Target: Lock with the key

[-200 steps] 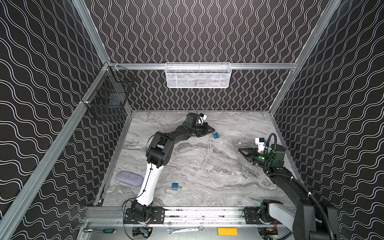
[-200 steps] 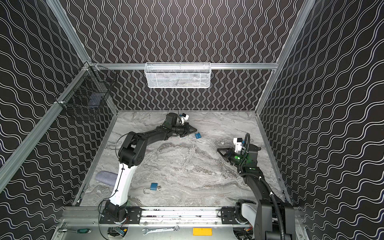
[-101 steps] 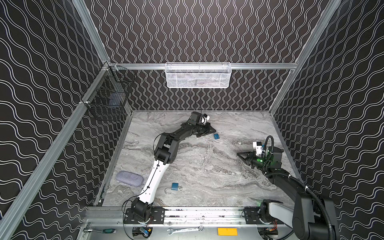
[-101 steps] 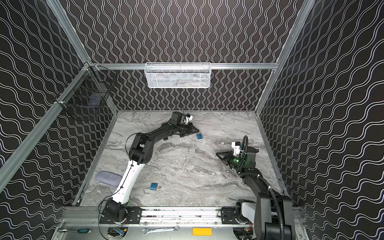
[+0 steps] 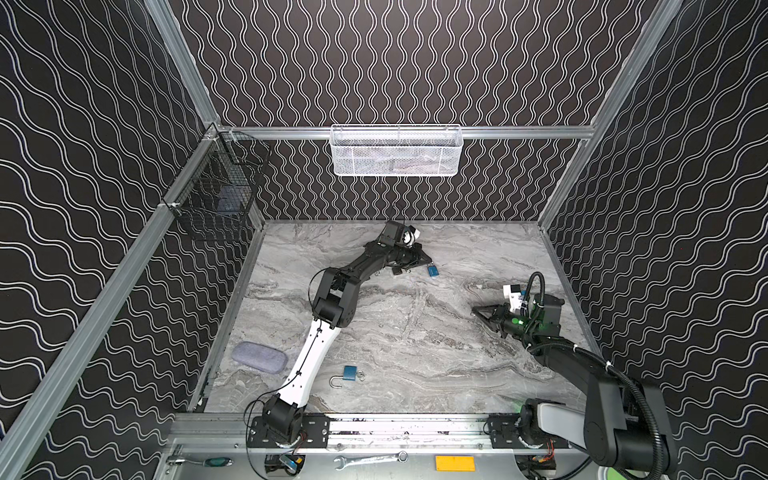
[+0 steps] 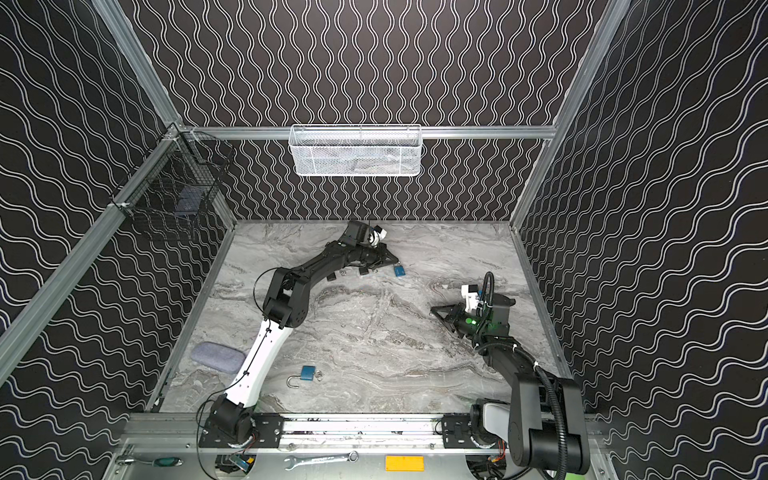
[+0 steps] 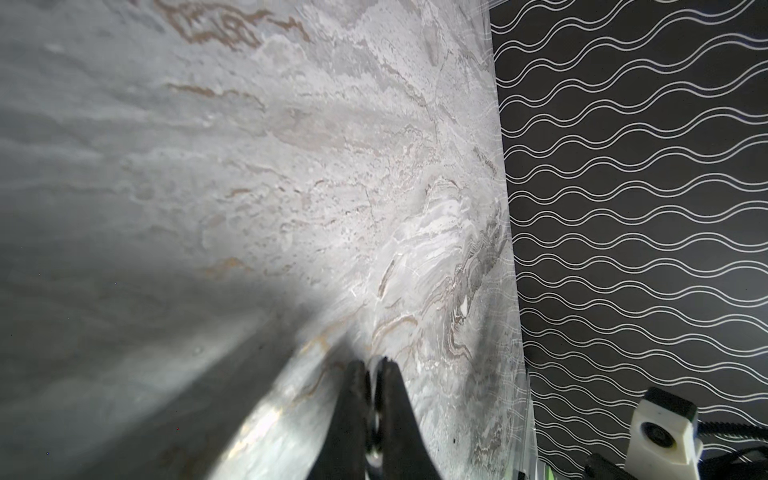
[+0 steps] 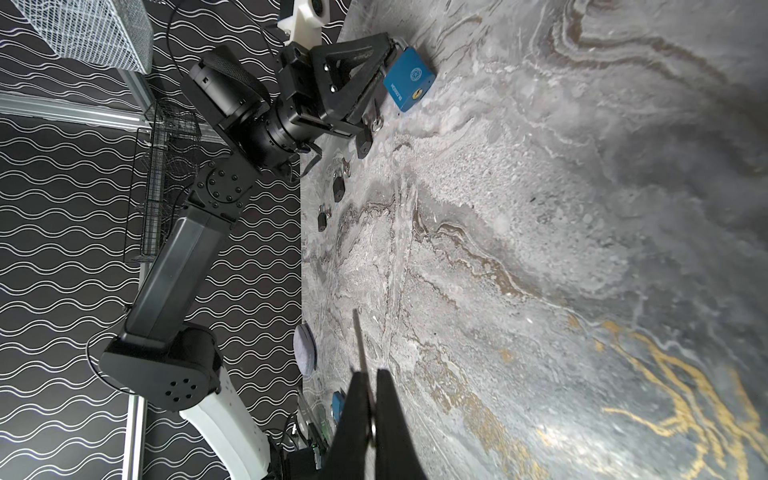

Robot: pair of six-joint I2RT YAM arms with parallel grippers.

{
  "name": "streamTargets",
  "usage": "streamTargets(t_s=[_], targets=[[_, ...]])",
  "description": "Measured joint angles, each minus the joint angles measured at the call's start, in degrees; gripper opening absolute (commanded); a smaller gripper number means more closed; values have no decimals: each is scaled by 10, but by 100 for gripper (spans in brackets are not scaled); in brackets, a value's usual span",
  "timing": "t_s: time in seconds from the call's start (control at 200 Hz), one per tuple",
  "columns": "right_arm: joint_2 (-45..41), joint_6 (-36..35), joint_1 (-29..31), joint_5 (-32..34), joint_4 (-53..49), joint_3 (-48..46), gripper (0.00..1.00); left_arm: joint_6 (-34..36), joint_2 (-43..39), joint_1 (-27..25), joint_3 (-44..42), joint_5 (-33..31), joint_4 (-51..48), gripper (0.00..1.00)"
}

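open padlock sits by the desk's front edge. right fingers, near the right edge, are clenched on what looks like the key. far padlock lies near the back edge, touching the clenched left fingers. risk: the thin key twists or misses the keyhole and shoves the lock away.

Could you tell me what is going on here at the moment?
The left gripper, shut, is at the back of the table right beside a blue padlock; whether it grips the shackle is unclear. The right gripper is shut on a thin metal blade, probably the key, well apart from that lock. A second padlock lies open near the front.
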Motion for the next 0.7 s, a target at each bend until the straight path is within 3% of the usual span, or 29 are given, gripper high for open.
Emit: streamTargets(t_s=[0.696], targets=[[-9,-6,0,-2,1,-6,0,1,31,0,60,-20,-23,39]])
